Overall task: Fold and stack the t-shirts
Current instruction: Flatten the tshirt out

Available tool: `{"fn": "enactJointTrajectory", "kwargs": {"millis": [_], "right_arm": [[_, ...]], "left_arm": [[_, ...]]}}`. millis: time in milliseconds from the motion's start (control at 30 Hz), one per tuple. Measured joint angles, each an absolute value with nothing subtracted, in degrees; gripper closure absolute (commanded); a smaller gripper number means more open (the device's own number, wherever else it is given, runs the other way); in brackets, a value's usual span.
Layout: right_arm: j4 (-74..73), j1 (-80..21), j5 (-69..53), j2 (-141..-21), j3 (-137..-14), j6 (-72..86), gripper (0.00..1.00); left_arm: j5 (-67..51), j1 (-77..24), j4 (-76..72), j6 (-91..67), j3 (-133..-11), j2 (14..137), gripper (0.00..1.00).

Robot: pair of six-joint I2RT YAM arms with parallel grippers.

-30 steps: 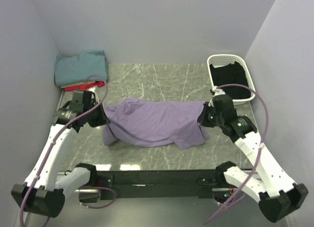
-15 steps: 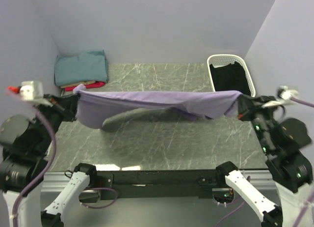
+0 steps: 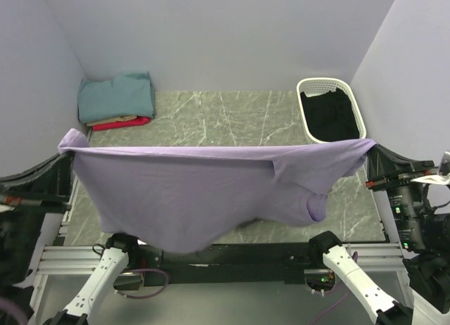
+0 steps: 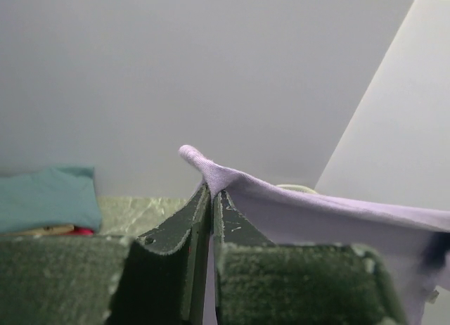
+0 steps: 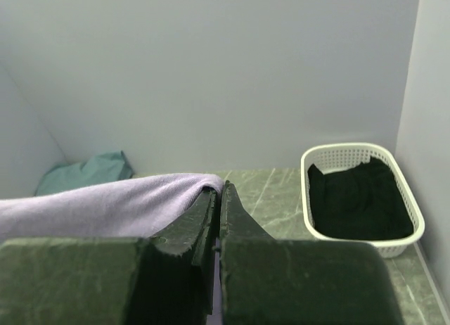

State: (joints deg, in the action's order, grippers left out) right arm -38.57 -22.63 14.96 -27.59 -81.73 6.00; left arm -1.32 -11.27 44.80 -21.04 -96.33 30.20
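The large lavender t-shirt (image 3: 190, 191) hangs stretched in the air between both arms, high above the table, its lower edge sagging toward the near edge. My left gripper (image 3: 70, 143) is shut on its left corner, with cloth (image 4: 211, 174) pinched at the fingertips in the left wrist view. My right gripper (image 3: 369, 148) is shut on its right corner, with cloth (image 5: 140, 195) draped over the left finger in the right wrist view. A folded pile with the teal shirt (image 3: 116, 96) on top, over tan and red (image 3: 121, 121), lies at the back left corner.
A white laundry basket (image 3: 355, 103) with dark clothes inside stands at the back right; it also shows in the right wrist view (image 5: 411, 198). Grey walls close in on three sides. The marble table (image 3: 225, 117) shows behind the hanging shirt.
Both arms have lifted and pulled toward the near edge, raising the lavender shirt off the table. It went from a heap to a taut band, then to a hanging sheet.
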Motion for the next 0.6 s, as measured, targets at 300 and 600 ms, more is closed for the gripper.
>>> {"fn": "enactJointTrajectory", "kwargs": {"millis": [300,600], "right_arm": [[-37.5,-22.7,12.9,-29.3,-83.1,5.3,1.0],[-32.2,-22.7,15.9,-46.5,-75.5,7.0,1.0]], "left_arm": [[-1.6,-11.3,44.3,-20.4,-96.2,31.3,0.9],[1.2,-11.3,41.0,-20.6,-77.9,42.3,0.96]]}}
